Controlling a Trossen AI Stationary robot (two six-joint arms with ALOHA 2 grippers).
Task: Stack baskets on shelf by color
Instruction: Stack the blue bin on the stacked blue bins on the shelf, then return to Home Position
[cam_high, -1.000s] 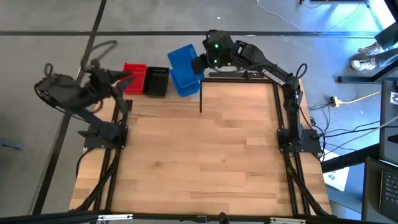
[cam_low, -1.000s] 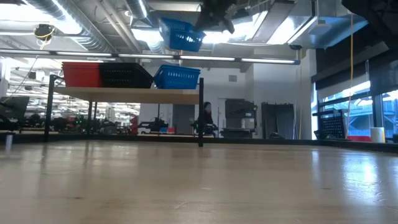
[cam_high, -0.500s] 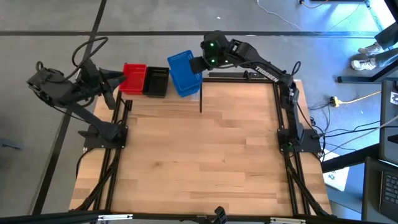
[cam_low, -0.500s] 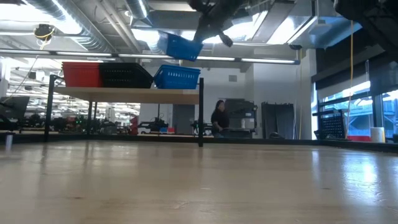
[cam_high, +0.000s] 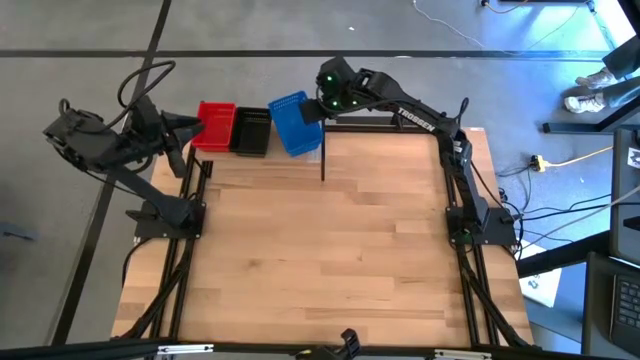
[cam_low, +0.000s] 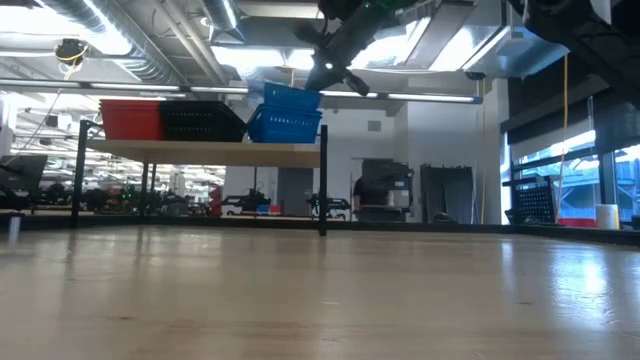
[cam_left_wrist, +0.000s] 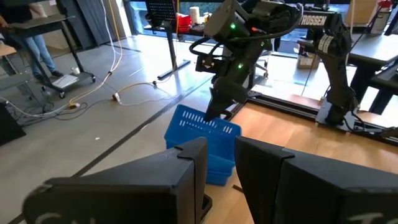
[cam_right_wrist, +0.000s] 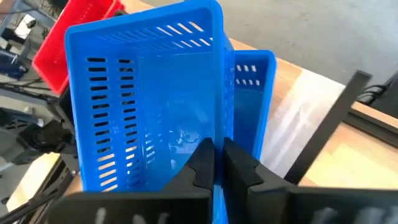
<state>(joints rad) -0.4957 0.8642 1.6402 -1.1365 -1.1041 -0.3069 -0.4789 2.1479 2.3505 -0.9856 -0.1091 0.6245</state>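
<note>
- Your right gripper is clamped on the rim of a blue basket, tilted over the blue basket stack at the shelf's right end.
- You can see nothing inside the held basket.
- On the shelf, a red basket sits at the left end and a black basket just beside it, in the middle.
- Your left gripper waits past the bench's far-left corner, fingers slightly parted, holding nothing.

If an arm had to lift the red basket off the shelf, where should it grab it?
Pinch a thin rim wall of the red basket from above: it sits open-top on the shelf. Its end wall away from the black basket looks freest, nearest the left hand.
</note>
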